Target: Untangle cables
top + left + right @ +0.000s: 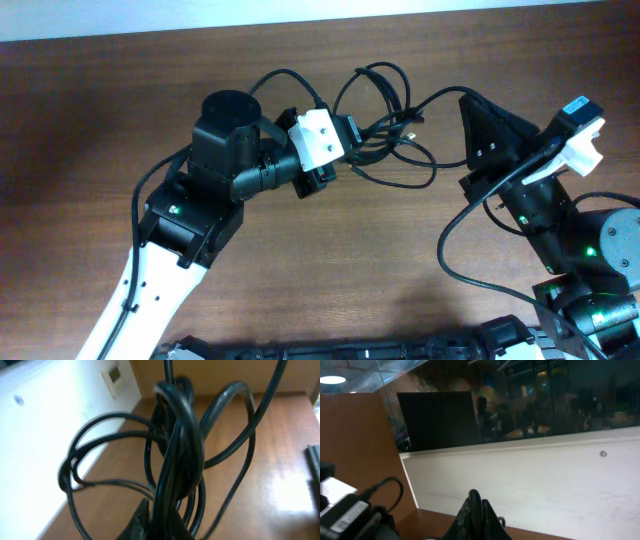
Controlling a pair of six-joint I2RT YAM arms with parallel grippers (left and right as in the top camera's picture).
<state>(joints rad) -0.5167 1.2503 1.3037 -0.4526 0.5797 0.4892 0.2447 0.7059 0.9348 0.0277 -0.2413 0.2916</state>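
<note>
The left gripper (350,134), fingers pressed together, pinches the bunch of thin black flexible cables (176,445), which spread in loose loops over the far middle of the brown wooden table (330,270). Its arm slants in from the near left. The right gripper (475,510) is closed tight, pointing toward the white wall (545,475). One strand reaches its tip, but I cannot tell whether it is gripped.

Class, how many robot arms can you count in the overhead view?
2. The left arm reaches in from the lower left to the cables; the right arm stands at the right edge. None looks hidden.
</note>
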